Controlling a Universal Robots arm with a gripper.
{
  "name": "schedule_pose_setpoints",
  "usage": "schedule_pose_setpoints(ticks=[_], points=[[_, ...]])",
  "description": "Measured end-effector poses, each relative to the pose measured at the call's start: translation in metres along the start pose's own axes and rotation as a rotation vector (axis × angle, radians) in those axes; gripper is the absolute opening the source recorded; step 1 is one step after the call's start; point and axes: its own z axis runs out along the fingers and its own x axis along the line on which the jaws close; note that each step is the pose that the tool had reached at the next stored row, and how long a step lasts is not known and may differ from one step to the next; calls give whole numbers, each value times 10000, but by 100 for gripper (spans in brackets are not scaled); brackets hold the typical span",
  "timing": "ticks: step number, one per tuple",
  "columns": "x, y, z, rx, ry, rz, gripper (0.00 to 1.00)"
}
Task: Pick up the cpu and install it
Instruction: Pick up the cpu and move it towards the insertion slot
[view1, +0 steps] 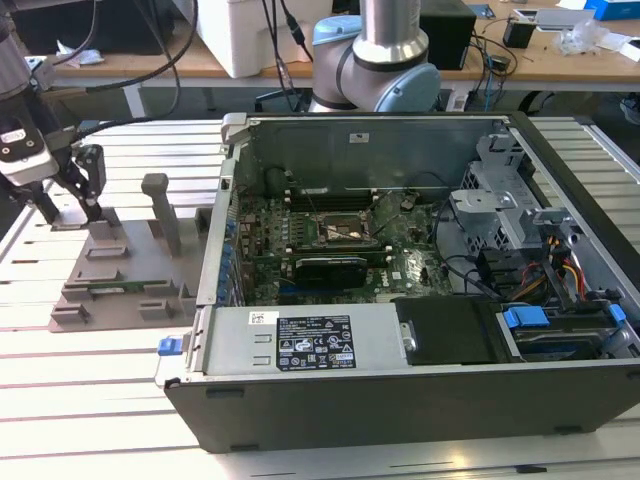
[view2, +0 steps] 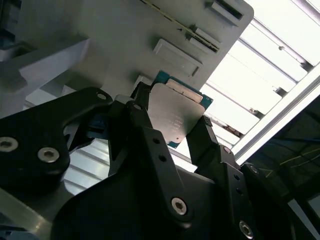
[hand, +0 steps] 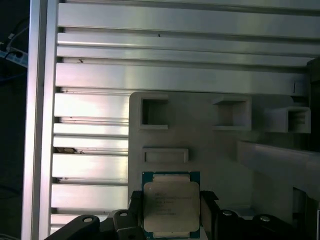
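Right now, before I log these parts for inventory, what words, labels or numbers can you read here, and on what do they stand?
Nothing here can be quoted reliably.
cpu: faint engraved lines on its metal top in both wrist views, too small to read.
white label on the power supply in the computer case: print and symbols, too blurred to read.
small sticker on the case's back wall: unreadable.
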Motion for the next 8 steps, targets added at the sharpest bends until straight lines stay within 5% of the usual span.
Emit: schedule_pose_setpoints(ticks=[8], points=[[-5, 2, -198, 1, 0, 0, 54]])
